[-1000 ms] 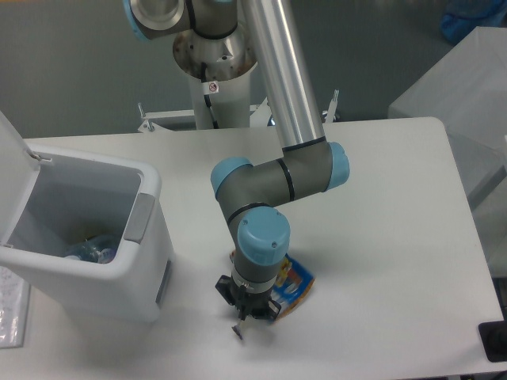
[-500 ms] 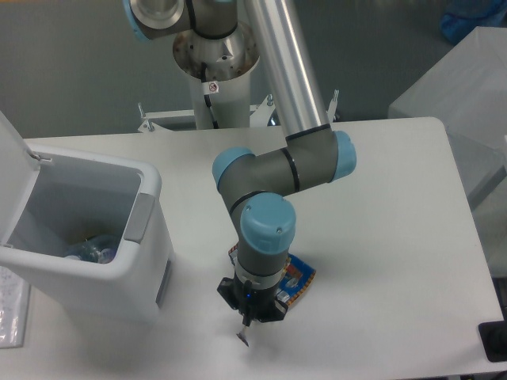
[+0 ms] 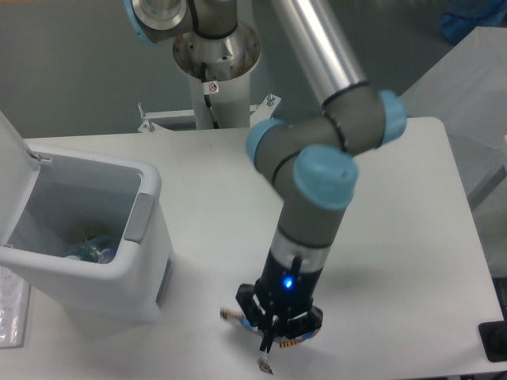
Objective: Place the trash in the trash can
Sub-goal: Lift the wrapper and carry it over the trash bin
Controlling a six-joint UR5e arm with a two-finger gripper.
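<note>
Swung forward and right since a second ago, wrist now standing tall over the worktop (image 3: 396, 237) front, white trash can (image 3: 146, 237) open at left with a clear bottle (image 3: 91, 249) inside. Snack wrapper (image 3: 238, 317) under the gripper (image 3: 269, 348), only edges showing; probably light, crinkly, slippery, best pinched at a raised fold. Jaws closed, gripping the wrapper.
</note>
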